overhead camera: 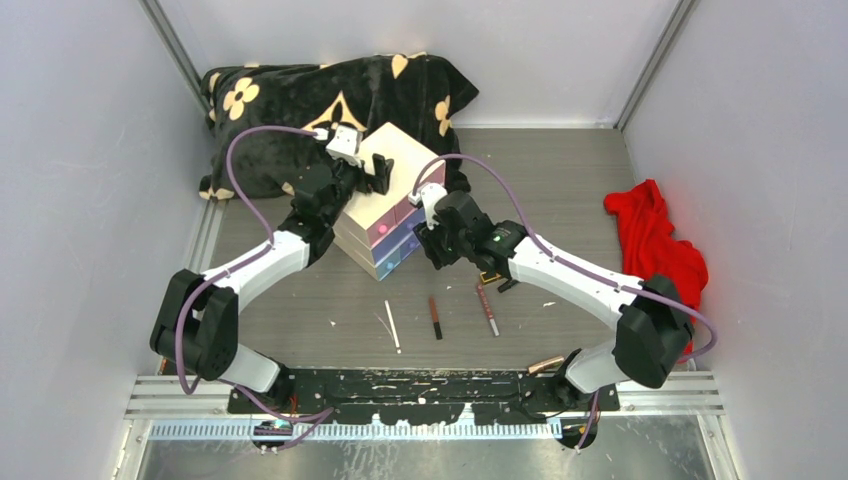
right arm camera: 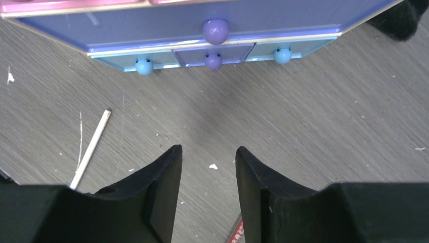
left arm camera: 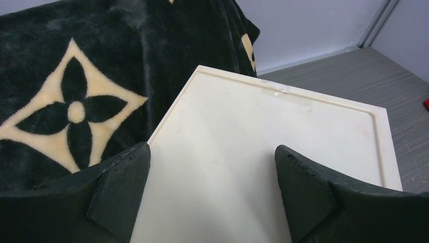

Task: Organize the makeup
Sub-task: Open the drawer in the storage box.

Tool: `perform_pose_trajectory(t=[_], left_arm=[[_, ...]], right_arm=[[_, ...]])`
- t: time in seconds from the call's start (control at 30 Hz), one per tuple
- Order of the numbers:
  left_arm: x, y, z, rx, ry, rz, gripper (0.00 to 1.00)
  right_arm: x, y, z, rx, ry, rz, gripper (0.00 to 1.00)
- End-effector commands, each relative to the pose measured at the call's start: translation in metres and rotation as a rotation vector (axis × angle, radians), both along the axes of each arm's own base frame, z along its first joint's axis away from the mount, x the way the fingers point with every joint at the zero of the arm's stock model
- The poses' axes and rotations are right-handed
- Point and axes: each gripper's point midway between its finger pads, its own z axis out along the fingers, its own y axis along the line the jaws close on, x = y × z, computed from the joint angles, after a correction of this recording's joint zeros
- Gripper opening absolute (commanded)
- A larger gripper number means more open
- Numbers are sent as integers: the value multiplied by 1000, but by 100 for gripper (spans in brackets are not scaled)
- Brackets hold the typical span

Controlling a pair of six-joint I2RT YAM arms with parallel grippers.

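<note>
Nearest, a gold tube (overhead camera: 545,365) lies on the table (overhead camera: 570,180) just beside the right arm's base. A little farther in, three pencils lie loose in a row, apart from one another: a white pencil (overhead camera: 393,327) on the left, a brown pencil (overhead camera: 435,317) in the middle, a pink pencil (overhead camera: 488,310) on the right. Just past the pink one a small black-gold compact (overhead camera: 490,278) lies partly hidden under the right forearm. All this makeup is on the bare table, outside the box (overhead camera: 380,215).

The right claw (overhead camera: 433,252) hangs low over the table in front of the box, its fingers (right arm camera: 162,187) partly spread with only tabletop between them; it grips nothing. In its wrist view the white pencil lies off to the left, and a reddish pencil end shows at the bottom edge by the right finger.

The box stands cornerwise at mid-table. Its front shows two pink drawers side by side on top, a blue one with a purple knob below, and a bottom row of three small drawers. All are shut, so what they hold cannot be seen.

The left claw (overhead camera: 378,172) hovers over the box's flat cream top, fingers (left arm camera: 119,197) spread wide, holding nothing.

Behind the box lies a black blanket (overhead camera: 330,100) with cream flowers. A red cloth (overhead camera: 655,245) lies by the right wall.
</note>
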Motion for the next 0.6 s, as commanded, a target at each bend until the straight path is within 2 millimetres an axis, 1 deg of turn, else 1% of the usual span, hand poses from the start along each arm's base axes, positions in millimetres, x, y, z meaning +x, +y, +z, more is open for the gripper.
perform_pose_trajectory(t=[0.0,0.2,0.4,0.47,0.57], left_arm=[[-49,39,-178,163,572,122,94],[-49,38,-178,160,574,117,94],[-49,39,-176,161,568,121,94],[-49,39,-176,161,569,121,94],[-49,38,-177,162,571,118,94]], right_arm=[[26,11,28,86,-125,2,48],[43,19,32,112,-205,8,49],[51,37,8,130,-222,68,49],[55,41,6,135,-239,75,49],[64,45,11,138,-276,69,49]])
